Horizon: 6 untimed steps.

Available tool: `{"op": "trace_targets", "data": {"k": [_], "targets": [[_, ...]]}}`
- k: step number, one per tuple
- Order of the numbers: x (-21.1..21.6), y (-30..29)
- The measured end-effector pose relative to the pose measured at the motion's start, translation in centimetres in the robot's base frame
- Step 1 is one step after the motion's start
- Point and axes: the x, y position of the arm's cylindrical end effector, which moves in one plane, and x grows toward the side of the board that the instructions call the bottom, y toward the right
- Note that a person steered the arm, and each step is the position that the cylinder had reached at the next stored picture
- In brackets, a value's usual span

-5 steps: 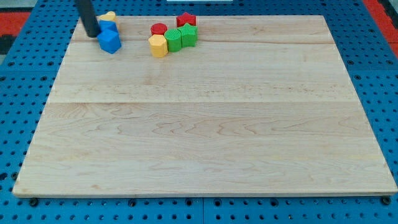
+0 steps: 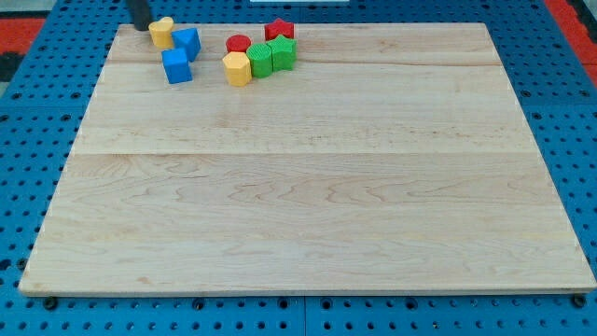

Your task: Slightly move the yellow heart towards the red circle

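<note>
Tip (image 2: 140, 27) just left of yellow heart (image 2: 161, 33), red circle (image 2: 239, 43) farther right; no pincer fitted, nothing held.

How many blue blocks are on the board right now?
2. One blue block sits right beside the yellow heart, on its right in the view; the other blue block lies just below them. None appears hidden.

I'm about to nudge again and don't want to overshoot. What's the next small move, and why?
Probably a short push toward the view's right. My tip sits at the board's top-left corner, just left of the yellow heart, with the red circle further right. A blue block lies between them, so keep it slight.
</note>
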Motion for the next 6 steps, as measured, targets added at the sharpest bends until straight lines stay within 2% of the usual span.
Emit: {"op": "trace_targets", "data": {"k": [1,2,3,4,5,6], "targets": [[3.4,2.6],[4.3,5.9],[3.8,4.6],[4.9,8.6],[4.0,10.3],[1.7,7.6]]}}
